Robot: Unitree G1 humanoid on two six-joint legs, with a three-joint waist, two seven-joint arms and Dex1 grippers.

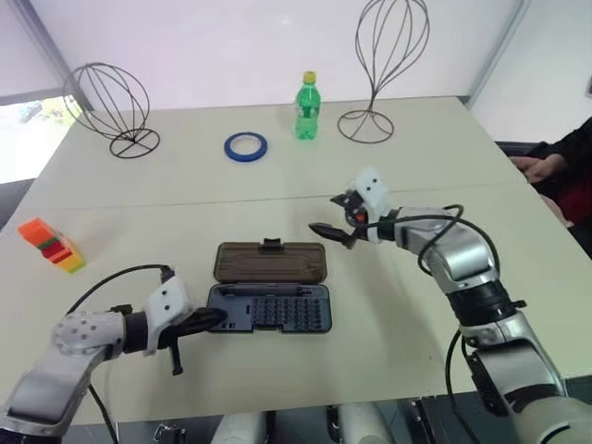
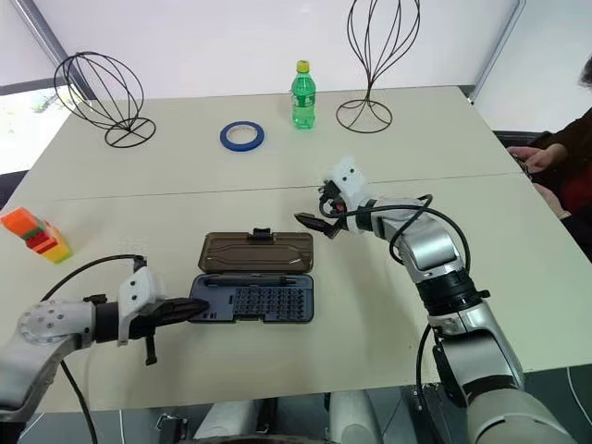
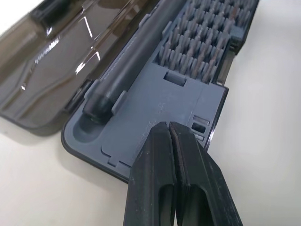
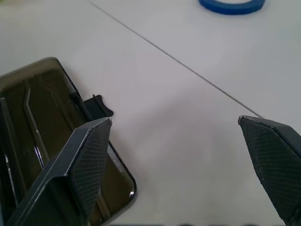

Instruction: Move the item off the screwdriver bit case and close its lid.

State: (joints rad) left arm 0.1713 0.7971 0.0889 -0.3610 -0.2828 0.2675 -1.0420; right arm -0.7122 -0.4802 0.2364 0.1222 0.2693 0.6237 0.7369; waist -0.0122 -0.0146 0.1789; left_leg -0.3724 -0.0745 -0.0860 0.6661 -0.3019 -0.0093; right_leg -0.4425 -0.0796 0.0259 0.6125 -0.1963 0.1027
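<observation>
— So where does the flat plastic screwdriver bit case (image 1: 270,308) sit?

— Centre of the pale counter (image 1: 277,176), lying open. Its dark grey-blue tray, with rows of bits and a long dark handle in a groove, is nearest the robot; the translucent brown lid (image 1: 269,262), hinged to the tray's far edge, lies flat on the counter with its small black latch tab pointing away.

— And the small stack of toy blocks (image 1: 51,243)?

— Well apart from the case, near the counter's left edge: orange top over red, green and yellow layers, standing alone.

— The tools?

— The left tool (image 1: 209,319) has its two black fingers pressed together with nothing between them, the tips at the left end of the tray; from its wrist view (image 3: 170,136) they sit over the tray's near corner, though contact cannot be told. The right tool (image 1: 329,232) hangs beside the lid's right far corner, fingers spread wide and gripping nothing.

— Anything else in frame?

— A blue tape ring (image 1: 245,146) and a green plastic bottle with a yellow cap (image 1: 307,108) stand toward the far side, between two black wire head-shaped stands, one (image 1: 113,104) at far left, a taller one (image 1: 381,65) at far right. A person's hand (image 1: 534,167) rests at the right edge.
</observation>
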